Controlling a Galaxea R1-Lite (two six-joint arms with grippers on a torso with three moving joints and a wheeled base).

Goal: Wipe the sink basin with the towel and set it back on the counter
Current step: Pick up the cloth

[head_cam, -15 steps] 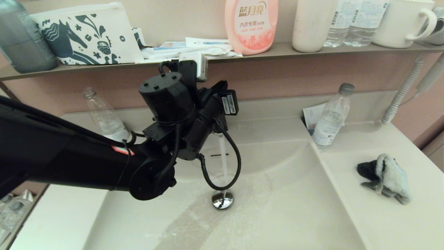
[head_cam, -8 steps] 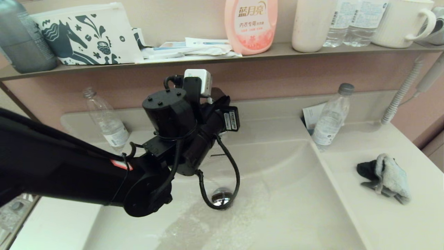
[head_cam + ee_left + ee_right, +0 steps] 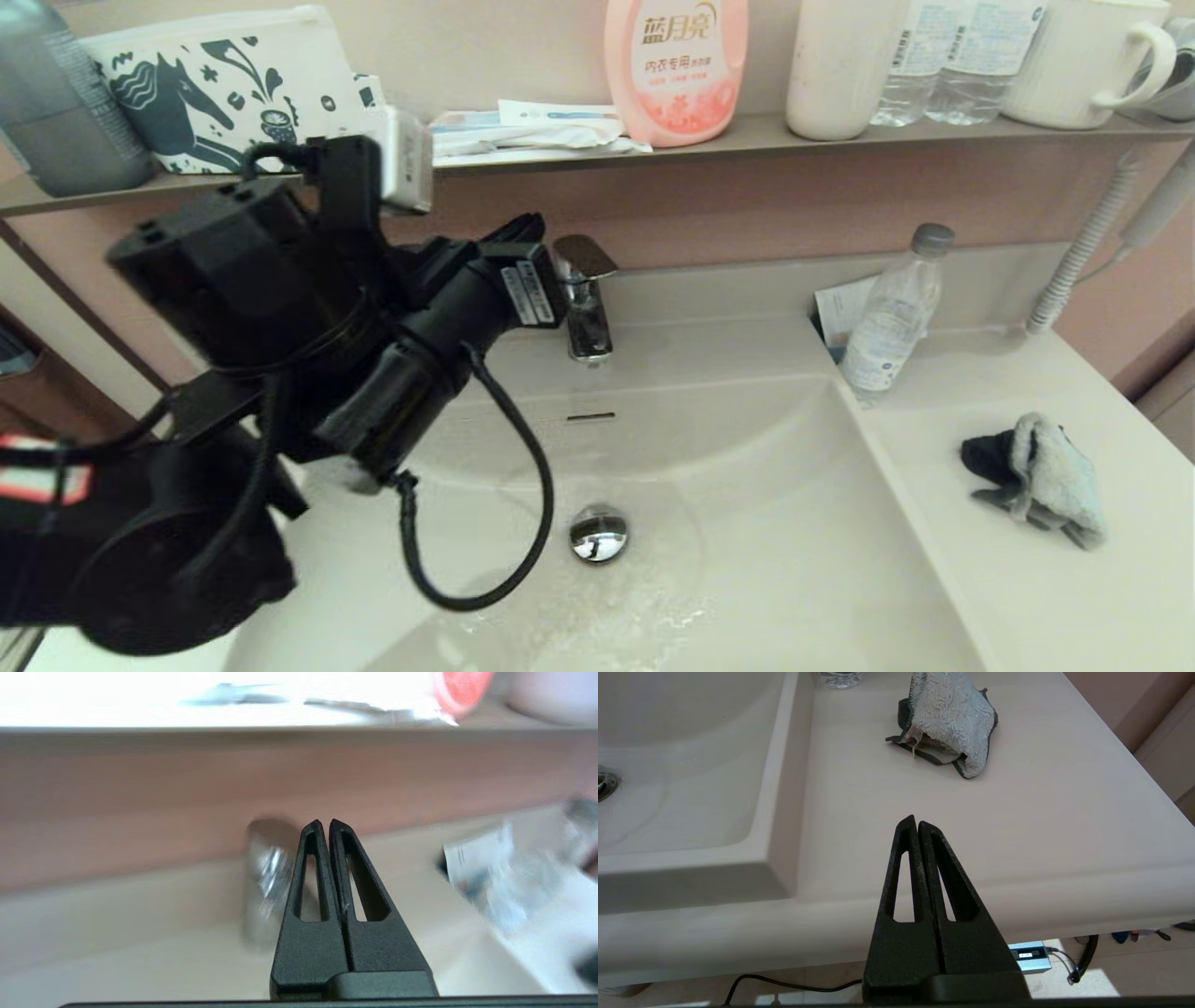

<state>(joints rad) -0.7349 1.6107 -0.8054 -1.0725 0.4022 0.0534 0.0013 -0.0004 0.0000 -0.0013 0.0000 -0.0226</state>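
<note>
The cream-white sink basin is wet around its chrome drain plug, and no water runs from the chrome faucet. The towel, grey fluff over a dark face, lies crumpled on the counter right of the basin, untouched. My left gripper hangs just left of the faucet handle, above the basin's back left; its fingers are shut and empty. My right gripper is shut and empty over the counter's front edge, with the towel well ahead of it. It is out of the head view.
A clear water bottle and a paper stand at the basin's back right corner. A brown wall shelf above carries a pink detergent bottle, a printed pouch, cups and bottles. A ribbed hose hangs at far right.
The water stream has stopped. My left arm has pulled back left and up from the faucet, which now shows. The towel has not moved.
</note>
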